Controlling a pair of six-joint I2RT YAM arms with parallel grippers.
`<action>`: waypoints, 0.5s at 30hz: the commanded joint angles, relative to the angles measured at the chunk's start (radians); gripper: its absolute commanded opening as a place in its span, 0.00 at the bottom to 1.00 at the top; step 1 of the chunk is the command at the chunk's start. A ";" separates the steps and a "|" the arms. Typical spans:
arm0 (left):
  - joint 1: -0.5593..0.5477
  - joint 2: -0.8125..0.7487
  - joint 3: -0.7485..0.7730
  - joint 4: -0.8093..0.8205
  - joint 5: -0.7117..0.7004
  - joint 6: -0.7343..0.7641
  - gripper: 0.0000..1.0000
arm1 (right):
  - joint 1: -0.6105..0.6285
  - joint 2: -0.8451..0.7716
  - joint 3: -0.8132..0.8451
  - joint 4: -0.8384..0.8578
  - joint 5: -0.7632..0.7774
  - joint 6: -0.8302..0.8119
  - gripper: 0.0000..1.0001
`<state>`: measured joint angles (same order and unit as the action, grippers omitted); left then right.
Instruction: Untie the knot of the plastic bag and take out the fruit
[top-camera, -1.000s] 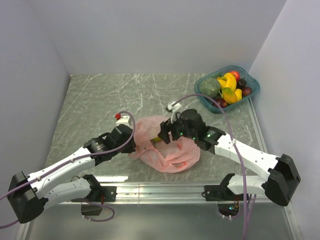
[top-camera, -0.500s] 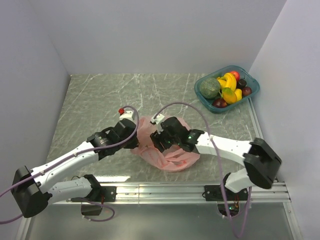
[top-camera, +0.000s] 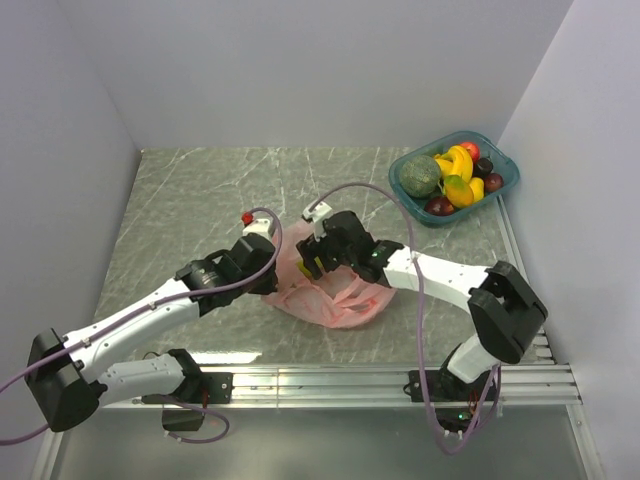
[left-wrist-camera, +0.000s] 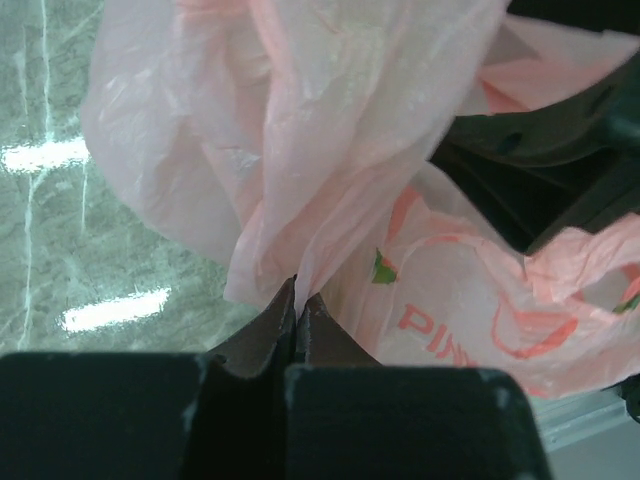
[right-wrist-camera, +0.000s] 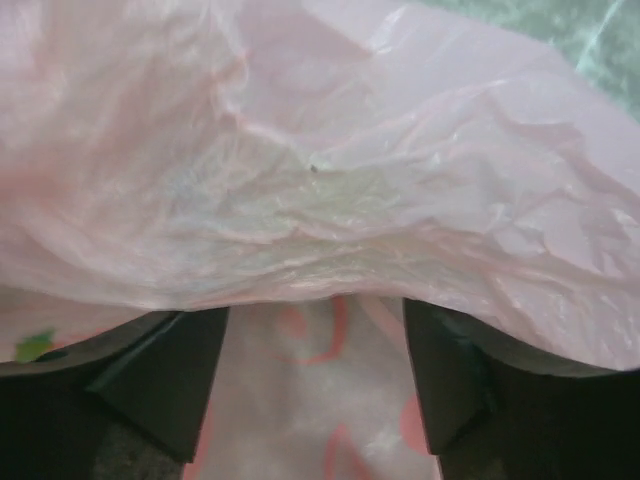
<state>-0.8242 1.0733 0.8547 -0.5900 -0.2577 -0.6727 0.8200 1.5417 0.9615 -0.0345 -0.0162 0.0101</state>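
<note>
On the table (top-camera: 200, 200), the plastic bag (top-camera: 330, 300) is lying crumpled at the near middle, likely light, limp and slippery, best held by a bunched fold: the left gripper (left-wrist-camera: 297, 300) is pinching one tight, while the right gripper (right-wrist-camera: 312, 345) is holding its fingers apart against the film.

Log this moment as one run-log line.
left gripper: shut, pinching plastic bag | right gripper: open, fingers at bag | knot: cannot tell

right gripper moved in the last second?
Yes. The right gripper shifted left over the plastic bag, farther from the teal tray.
</note>
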 joint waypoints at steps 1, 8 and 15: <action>0.002 0.011 0.030 0.015 0.021 0.028 0.02 | -0.007 0.066 0.071 0.065 -0.040 -0.036 0.86; 0.003 0.028 0.004 0.056 0.041 0.032 0.02 | -0.004 0.211 0.117 0.148 -0.156 -0.052 0.91; 0.002 0.039 -0.040 0.097 0.072 0.016 0.01 | 0.004 0.350 0.194 0.183 -0.156 -0.022 0.90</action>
<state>-0.8242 1.1122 0.8299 -0.5407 -0.2138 -0.6624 0.8185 1.8748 1.0962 0.0723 -0.1558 -0.0212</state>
